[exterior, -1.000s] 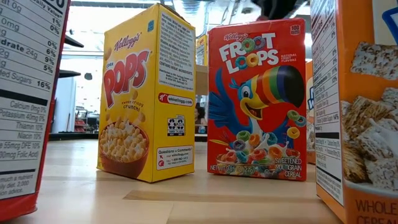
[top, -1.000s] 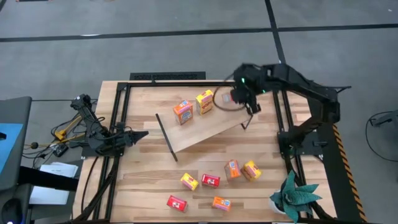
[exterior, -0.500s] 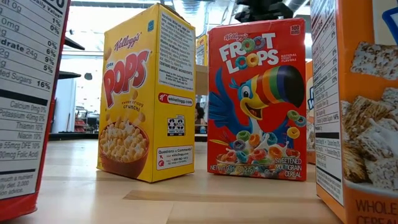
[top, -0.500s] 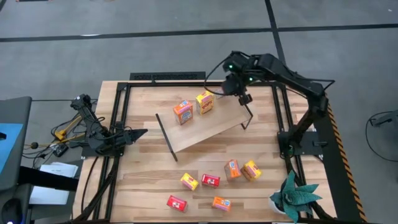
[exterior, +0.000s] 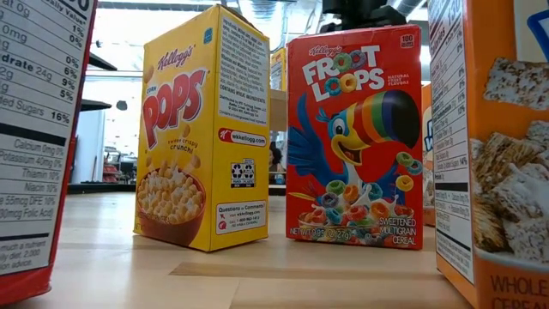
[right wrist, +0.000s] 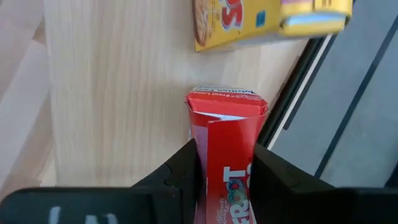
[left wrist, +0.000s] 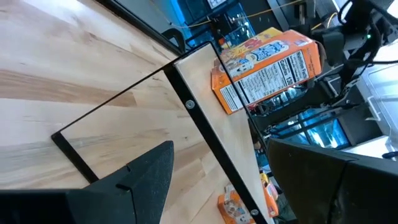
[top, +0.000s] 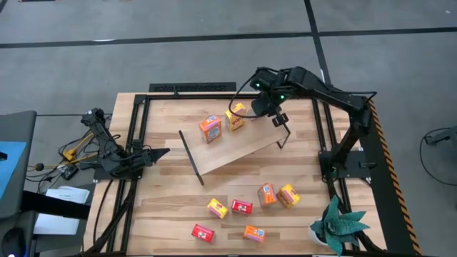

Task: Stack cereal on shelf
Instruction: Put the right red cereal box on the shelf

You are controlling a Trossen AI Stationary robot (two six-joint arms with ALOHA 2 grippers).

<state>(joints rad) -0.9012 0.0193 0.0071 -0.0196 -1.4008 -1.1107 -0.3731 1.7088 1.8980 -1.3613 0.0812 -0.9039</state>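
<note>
Red cardboard, a small Froot Loops cereal box [right wrist: 227,158], is pinched between the two dark fingers of the right claw [top: 265,108] above the far end of the wide light-wood shelf board [top: 228,153], beside the yellow box [top: 234,118] and the orange box [top: 210,128] already set on that board, presumably to be added to the row. Six more small boxes [top: 241,208] are scattered on the pale plank worktop [top: 164,214] nearer than the shelf, while the left claw [top: 158,153] is parked off the shelf's left end with its fingers spread. Grey floor is seen around the black-railed worktop, and a green plant [top: 337,223] is seen at its near right corner.

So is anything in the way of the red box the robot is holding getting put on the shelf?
Nothing visible blocks it. The right gripper holds the red box over bare shelf board; the yellow box stands off to one side.
</note>
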